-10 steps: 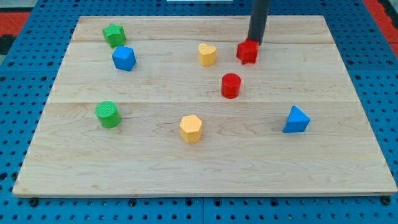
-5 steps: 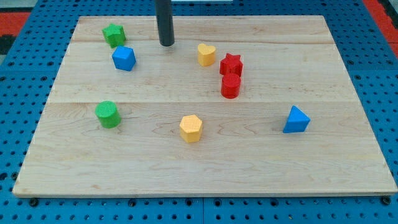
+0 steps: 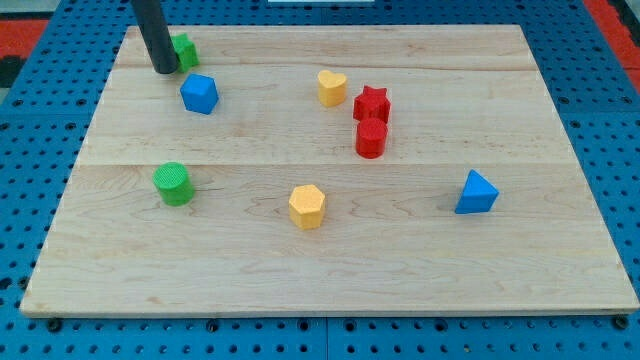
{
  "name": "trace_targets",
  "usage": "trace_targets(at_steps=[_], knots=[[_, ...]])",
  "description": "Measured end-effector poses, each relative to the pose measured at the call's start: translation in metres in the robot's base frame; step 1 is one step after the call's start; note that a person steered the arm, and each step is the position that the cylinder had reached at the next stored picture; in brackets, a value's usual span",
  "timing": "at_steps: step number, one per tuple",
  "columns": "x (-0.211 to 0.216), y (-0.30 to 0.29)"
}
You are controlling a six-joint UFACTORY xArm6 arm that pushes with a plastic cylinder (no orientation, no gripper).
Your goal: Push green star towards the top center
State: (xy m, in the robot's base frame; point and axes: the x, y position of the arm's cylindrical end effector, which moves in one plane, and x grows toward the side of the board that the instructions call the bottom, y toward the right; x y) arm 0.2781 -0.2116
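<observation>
My tip (image 3: 164,69) at view's left side of green star (image 3: 185,50) (partly hidden behind rod), touching or nearly. No fingers, nothing held. Blue block (image 3: 199,94) just below.

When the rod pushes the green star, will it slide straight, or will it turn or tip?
The green star looks low and flat-based, so it probably slides rather than tips. My tip sits at its left edge; an off-centre push would likely turn it. The wooden board looks smooth, so sliding seems easy.
</observation>
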Motion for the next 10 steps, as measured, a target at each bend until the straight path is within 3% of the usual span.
trace_targets(at_steps=[2,4,7,8,10], knots=[[0.005,-0.089],[-0.018,-0.082],[-0.015,0.004],[-0.032,-0.046],[-0.015,0.162]])
